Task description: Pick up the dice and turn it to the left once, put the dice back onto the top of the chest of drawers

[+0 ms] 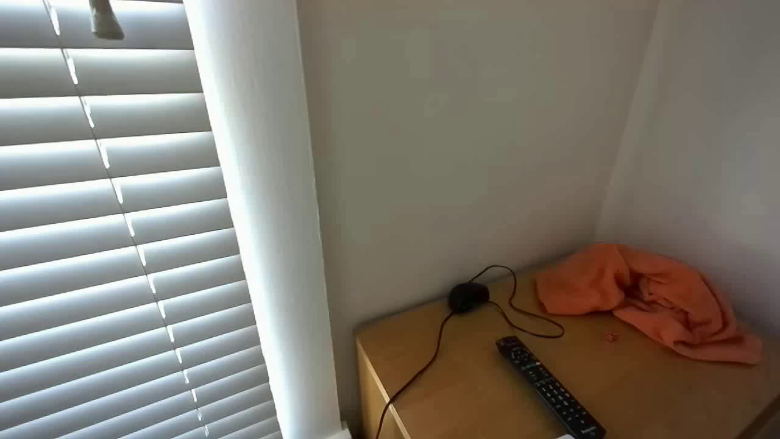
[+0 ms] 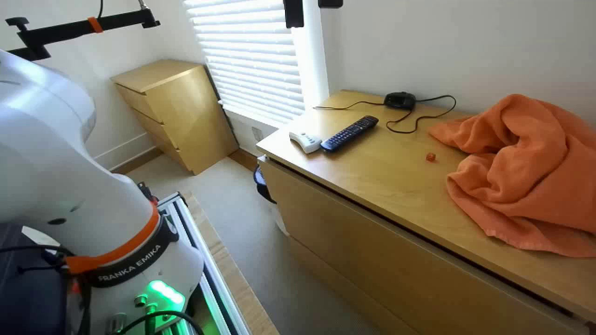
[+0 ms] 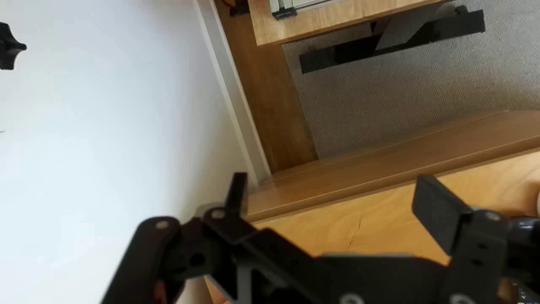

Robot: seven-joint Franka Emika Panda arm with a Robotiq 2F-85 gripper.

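Observation:
The small orange-red dice (image 2: 430, 157) lies on the light tan top of the chest of drawers (image 2: 372, 174), close to an orange cloth. In an exterior view it also shows as a small speckled red dice (image 1: 611, 336) on the top (image 1: 463, 372). My gripper (image 3: 337, 200) is open and empty in the wrist view, its black fingers wide apart. The wooden top (image 3: 312, 228) shows behind the fingers; no dice shows there. In an exterior view the black fingertips (image 2: 313, 10) show at the upper edge, apart and above the furniture, away from the dice.
A crumpled orange cloth (image 2: 526, 172) lies beside the dice. A black remote (image 2: 350, 133), a white controller (image 2: 306, 141) and a black device (image 2: 399, 100) with a thin cable lie on the top. Walls and window blinds (image 1: 122, 244) stand behind. Another small drawer unit (image 2: 186, 111) stands farther off.

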